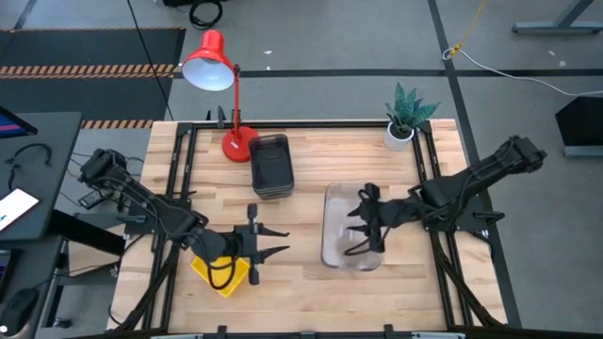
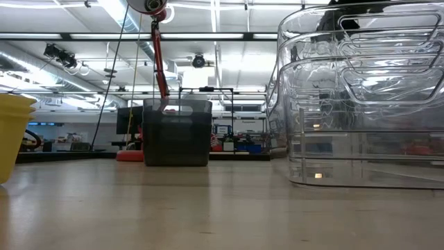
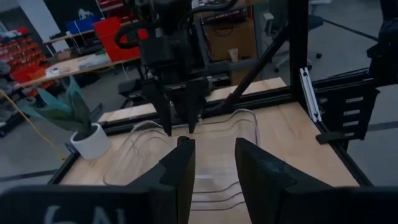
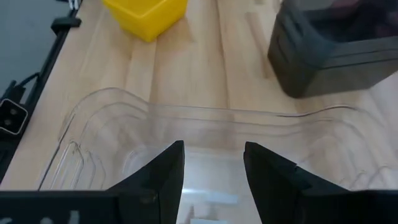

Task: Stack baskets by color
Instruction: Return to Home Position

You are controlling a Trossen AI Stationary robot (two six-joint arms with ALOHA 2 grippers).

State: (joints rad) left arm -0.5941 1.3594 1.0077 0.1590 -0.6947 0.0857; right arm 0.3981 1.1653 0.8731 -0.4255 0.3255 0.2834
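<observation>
All three colours look sorted, so the stacking itself seems finished and the step in hand is sending both arms home. Reading the worktop (image 1: 311, 292) from above as a clock face with 12 at the far edge:

- The stack of dark grey rectangular plastic baskets (image 1: 271, 166) sits at 11 o'clock.
- The stack of small bright yellow plastic baskets (image 1: 222, 273) sits at 8 o'clock near the front edge.
- The stack of larger clear transparent plastic baskets (image 1: 341, 231) sits just 3 o'clock of centre.
- The red desk lamp (image 1: 209, 64) stands beyond the grey stack at 11, and the small potted green plant (image 1: 407, 115) is in the 1 o'clock corner.

The left arm (image 1: 160, 217) reaches in from 9 o'clock. Its jaws are partly open and hold nothing, hanging just past the yellow stack and pointing toward 3 o'clock. The right arm (image 1: 466, 184) comes in from 3 o'clock. Its jaws are also partly open and empty, and they hang over the clear stack. Whether a fingertip grazes the top rim I cannot tell.

I judge that the next move needs the right jaws raised straight up before drawing back toward 3 o'clock, so they do not drag the nested clear baskets. The left arm should likewise lift before retreating over the yellow stack
</observation>
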